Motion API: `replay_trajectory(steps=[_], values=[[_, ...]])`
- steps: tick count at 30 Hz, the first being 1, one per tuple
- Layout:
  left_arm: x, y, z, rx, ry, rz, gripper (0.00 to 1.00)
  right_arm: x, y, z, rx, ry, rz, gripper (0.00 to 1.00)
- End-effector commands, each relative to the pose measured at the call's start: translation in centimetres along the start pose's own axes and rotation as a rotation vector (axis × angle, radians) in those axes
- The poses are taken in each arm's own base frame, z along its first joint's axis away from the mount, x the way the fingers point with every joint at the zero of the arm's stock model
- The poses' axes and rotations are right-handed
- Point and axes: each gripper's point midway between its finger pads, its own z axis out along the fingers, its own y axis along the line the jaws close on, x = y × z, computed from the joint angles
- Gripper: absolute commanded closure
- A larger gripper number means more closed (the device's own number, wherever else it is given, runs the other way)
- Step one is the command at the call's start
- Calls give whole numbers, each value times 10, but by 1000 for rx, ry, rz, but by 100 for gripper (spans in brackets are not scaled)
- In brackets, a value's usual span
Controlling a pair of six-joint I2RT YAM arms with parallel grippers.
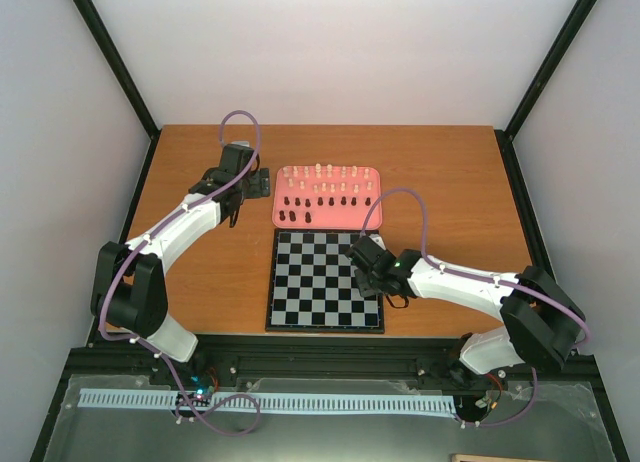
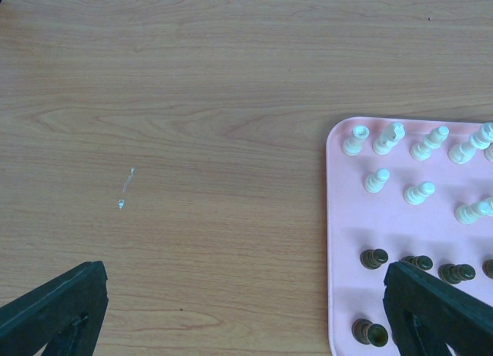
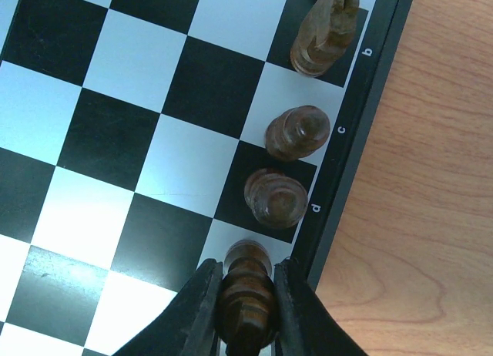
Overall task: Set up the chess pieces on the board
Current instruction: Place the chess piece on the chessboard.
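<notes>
The right gripper point(image 3: 246, 275) pinches a dark chess piece point(image 3: 248, 306), long axis roughly perpendicular to the board point(image 3: 115, 86), at the edge square beside three dark pieces point(image 3: 298, 132) hidden in the overhead view; the left gripper point(image 2: 245, 294) is spread at the pink tray point(image 2: 343, 294).

Bright, even light throughout, with bluish-white glare on the board point(image 3: 139, 63) and soft, faint shadows.

Robotics lab test cell: a wooden surface point(image 1: 200, 282) enclosed by plain white panels point(image 1: 330, 52) on black frame struts point(image 1: 112, 57), with left arm point(image 1: 185, 222) and right arm point(image 1: 460, 280) bolted to a black rail point(image 1: 330, 357).
</notes>
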Motion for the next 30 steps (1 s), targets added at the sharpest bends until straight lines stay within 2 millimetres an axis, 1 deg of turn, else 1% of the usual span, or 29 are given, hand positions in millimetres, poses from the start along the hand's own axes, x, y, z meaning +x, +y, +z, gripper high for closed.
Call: replay_trajectory(steps=[1, 20, 30], values=[[-16, -2, -5, 7, -34, -10, 0, 9, 2, 1, -11, 29, -12, 86], [-16, -2, -7, 13, -37, -15, 0, 13, 8, 1, -26, 42, -20, 86], [-15, -3, -6, 15, -33, -15, 0, 18, 5, 0, -18, 49, -17, 85]])
